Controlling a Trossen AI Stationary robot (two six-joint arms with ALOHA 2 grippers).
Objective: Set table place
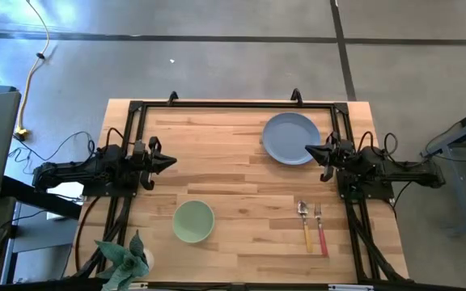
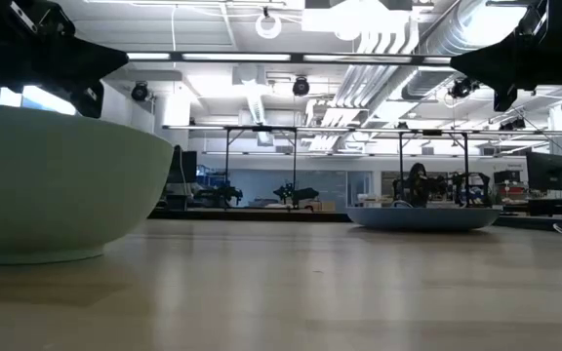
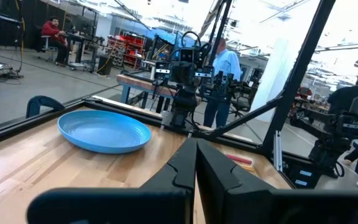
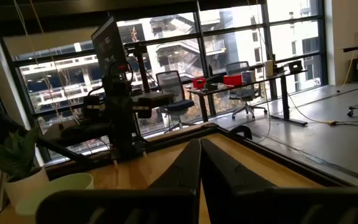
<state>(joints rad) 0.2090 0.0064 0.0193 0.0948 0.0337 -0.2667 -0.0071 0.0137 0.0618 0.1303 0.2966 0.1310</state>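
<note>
Bright overhead light, blurred near bowl (image 2: 52, 180)

Grey concrete floor (image 1: 217, 65), large windows (image 4: 166, 56), bright ceiling lights (image 2: 261, 58).

Both arms are dark, near-black, built of blocky jointed segments with black cables looping off their rear ends. The left end effector (image 1: 169, 162) and the right end effector (image 1: 312, 151) each taper to a pointed pair of matte black fingers (image 3: 185, 168) with stepped, notched inner edges.
</note>
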